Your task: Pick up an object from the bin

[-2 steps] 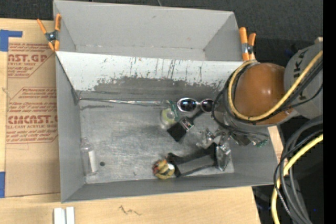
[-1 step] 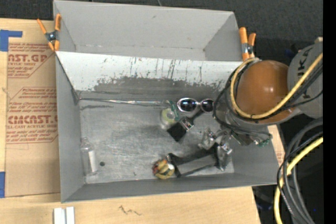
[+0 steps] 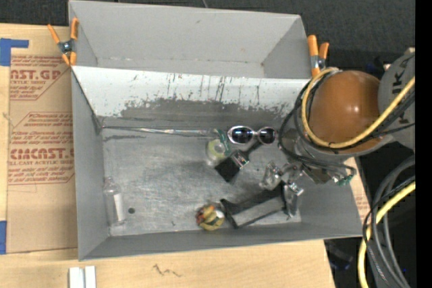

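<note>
My gripper (image 3: 289, 191) hangs low at the bin's right side, under the arm's orange dome. It is right above the right end of a long black bar-shaped thing (image 3: 253, 211) that lies along the front wall. A small round yellow and red thing (image 3: 210, 216) rests against the bar's left end. A black block (image 3: 228, 168) lies to the gripper's left. Beside it sits a pale green ball-like thing (image 3: 216, 150). A pair of sunglasses with mirrored lenses (image 3: 251, 136) lies behind the gripper, near the back slope.
A clear small tube (image 3: 113, 200) lies alone by the left wall. The bin's floor between the tube and the middle cluster is bare metal. The arm and its cables cover the bin's right wall.
</note>
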Controlling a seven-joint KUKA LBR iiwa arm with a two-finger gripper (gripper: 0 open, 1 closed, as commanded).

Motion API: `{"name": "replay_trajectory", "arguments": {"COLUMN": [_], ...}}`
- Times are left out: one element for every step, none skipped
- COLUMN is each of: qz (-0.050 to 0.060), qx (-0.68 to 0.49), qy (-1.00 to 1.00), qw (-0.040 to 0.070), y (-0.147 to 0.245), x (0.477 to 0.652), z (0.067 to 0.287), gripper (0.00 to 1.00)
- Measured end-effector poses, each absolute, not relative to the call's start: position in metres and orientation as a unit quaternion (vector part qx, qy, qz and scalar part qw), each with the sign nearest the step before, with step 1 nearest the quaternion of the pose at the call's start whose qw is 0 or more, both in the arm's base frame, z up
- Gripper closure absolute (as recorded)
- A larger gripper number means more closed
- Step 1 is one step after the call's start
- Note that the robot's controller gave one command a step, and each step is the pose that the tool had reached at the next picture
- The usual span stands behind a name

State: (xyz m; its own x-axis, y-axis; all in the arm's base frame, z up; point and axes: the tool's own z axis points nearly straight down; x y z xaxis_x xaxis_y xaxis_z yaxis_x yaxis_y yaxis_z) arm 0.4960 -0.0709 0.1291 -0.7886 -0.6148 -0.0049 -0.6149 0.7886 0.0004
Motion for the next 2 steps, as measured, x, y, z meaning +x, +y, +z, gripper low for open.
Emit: {"name": "replay_trajectory", "arguments": {"qz": [0.001, 0.001], "qx": [-0.325, -0.325], "qy": [0.946, 0.946], "qw": [0.000, 0.000], "y": [-0.072, -0.072], "x": [0.495, 0.495], "z": [0.148, 0.162], "gripper": [1.00, 1.00]}}
